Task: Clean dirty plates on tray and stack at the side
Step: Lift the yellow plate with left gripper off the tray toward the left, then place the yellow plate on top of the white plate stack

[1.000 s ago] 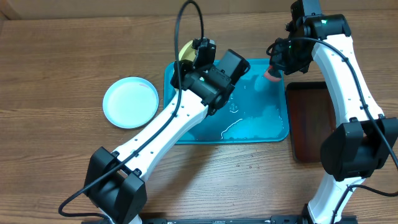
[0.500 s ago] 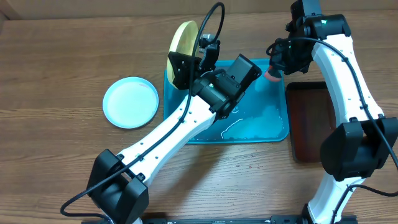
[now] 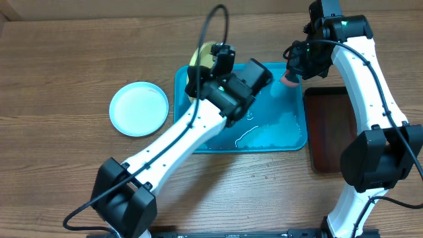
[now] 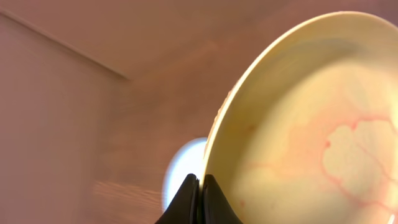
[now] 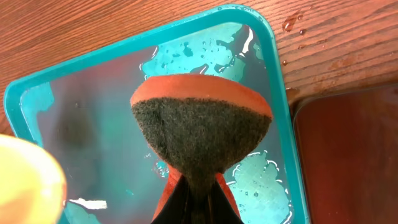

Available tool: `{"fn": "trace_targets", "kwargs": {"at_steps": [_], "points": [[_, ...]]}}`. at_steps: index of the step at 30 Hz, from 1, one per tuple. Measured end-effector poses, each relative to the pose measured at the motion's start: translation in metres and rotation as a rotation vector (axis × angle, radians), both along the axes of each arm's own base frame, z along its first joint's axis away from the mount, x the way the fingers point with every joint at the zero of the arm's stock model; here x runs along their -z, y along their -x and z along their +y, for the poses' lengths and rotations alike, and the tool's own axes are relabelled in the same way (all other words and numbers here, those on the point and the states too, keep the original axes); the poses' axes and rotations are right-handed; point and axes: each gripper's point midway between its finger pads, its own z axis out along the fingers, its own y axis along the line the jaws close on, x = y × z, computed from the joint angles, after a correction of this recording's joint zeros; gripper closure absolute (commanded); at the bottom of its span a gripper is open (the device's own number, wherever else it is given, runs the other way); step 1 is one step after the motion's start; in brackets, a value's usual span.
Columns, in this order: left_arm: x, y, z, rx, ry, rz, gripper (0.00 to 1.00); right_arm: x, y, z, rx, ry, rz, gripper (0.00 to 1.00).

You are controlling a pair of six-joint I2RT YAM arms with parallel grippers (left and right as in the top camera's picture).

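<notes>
My left gripper (image 3: 210, 61) is shut on the rim of a pale yellow plate (image 3: 198, 54) and holds it tilted on edge over the far left corner of the turquoise tray (image 3: 277, 135). In the left wrist view the plate (image 4: 298, 124) shows faint red smears, and my gripper (image 4: 200, 199) pinches its rim. A light blue-white plate (image 3: 139, 109) lies on the table left of the tray. My right gripper (image 3: 289, 74) is shut on an orange sponge (image 5: 200, 124) with a dark scouring face, above the wet tray's (image 5: 43, 93) far right corner.
A dark brown tray (image 3: 330, 125) lies right of the turquoise tray and also shows in the right wrist view (image 5: 354, 162). Water pools on the turquoise tray's floor. My left arm crosses the tray's left half.
Half a second ago the left gripper held the yellow plate higher, its face turned to the camera; it is lower and more hidden now. The right arm has not moved.
</notes>
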Motion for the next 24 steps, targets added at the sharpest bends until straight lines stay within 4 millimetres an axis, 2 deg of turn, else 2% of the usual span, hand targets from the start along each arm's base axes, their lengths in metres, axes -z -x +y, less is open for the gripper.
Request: {"fn": "trace_targets", "kwargs": {"at_steps": [5, 10, 14, 19, 22, 24], "points": [[0.041, -0.005, 0.029, -0.056, 0.228, 0.194, 0.95, 0.0, 0.001, 0.0, -0.008, 0.002, 0.002, 0.96], [0.072, -0.011, 0.091, -0.208, 0.527, 0.34, 0.96, 0.0, 0.001, 0.0, -0.011, 0.003, 0.002, 0.96], [0.082, -0.007, 0.141, -0.322, 0.691, 0.389, 0.96, 0.0, 0.001, 0.0, -0.014, 0.003, 0.001, 0.96], [0.087, 0.009, 0.209, -0.468, 0.785, 0.405, 0.96, 0.0, 0.001, 0.0, -0.015, 0.004, 0.001, 0.96], [0.09, 0.015, 0.238, -0.518, 0.82, 0.387, 0.96, 0.0, 0.001, 0.0, -0.014, 0.004, 0.001, 0.96], [0.098, 0.02, 0.25, -0.538, 0.844, 0.382, 0.96, 0.0, 0.001, 0.0, -0.015, 0.004, 0.002, 0.96]]}}
